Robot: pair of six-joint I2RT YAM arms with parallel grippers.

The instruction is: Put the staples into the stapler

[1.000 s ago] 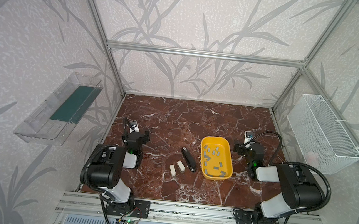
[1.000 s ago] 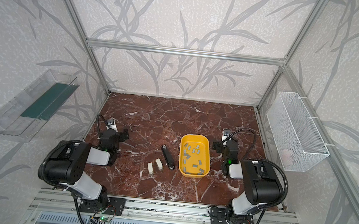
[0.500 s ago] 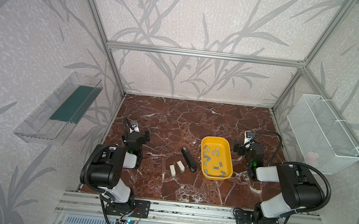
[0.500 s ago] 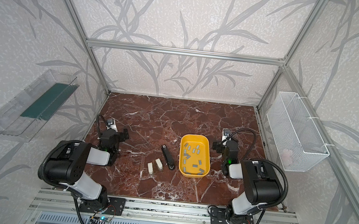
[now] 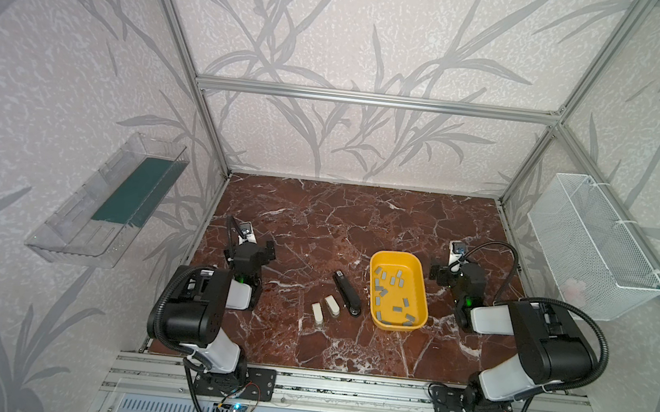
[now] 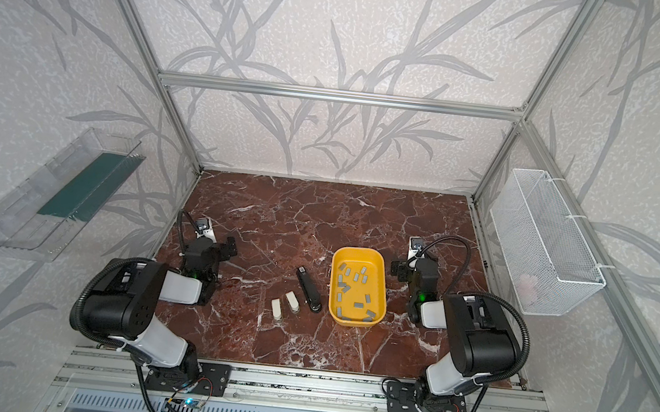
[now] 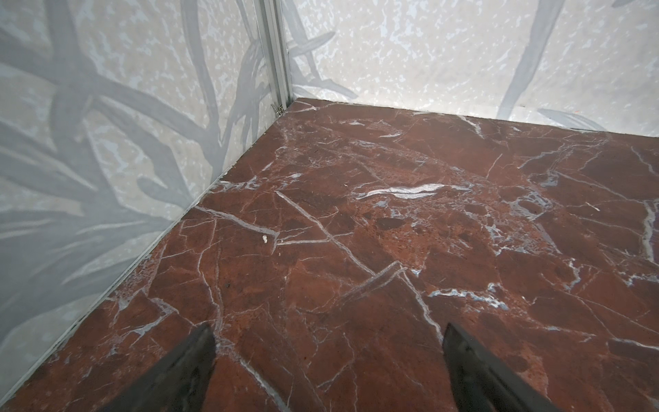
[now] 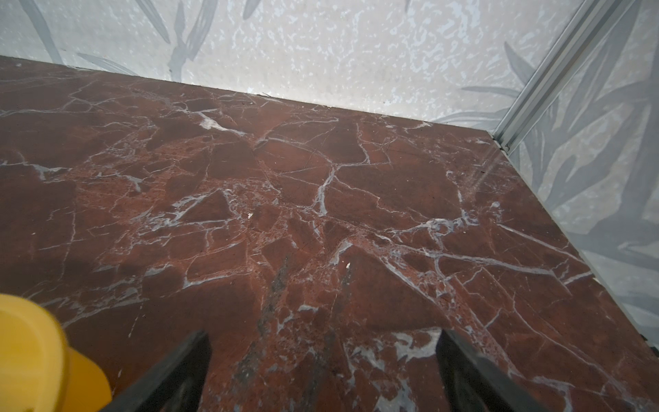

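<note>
A black stapler (image 5: 346, 293) (image 6: 308, 289) lies closed on the red marble table, just left of a yellow tray (image 5: 396, 256) (image 6: 360, 251). Several small grey staples (image 5: 391, 281) (image 6: 354, 277) lie loose in the tray. My left gripper (image 5: 251, 245) (image 7: 328, 330) rests low near the left wall, open, with only bare marble between its fingers. To the right of the tray my right gripper (image 5: 457, 270) (image 8: 322, 335) is also open and holds nothing. The tray's corner (image 8: 32, 349) shows in the right wrist view.
Two cream mini staplers (image 5: 317, 313) (image 5: 331, 305) lie left of the black stapler. A clear plastic bin (image 5: 107, 200) hangs on the left wall and a white wire basket (image 5: 591, 247) on the right wall. Aluminium posts stand at the back corners.
</note>
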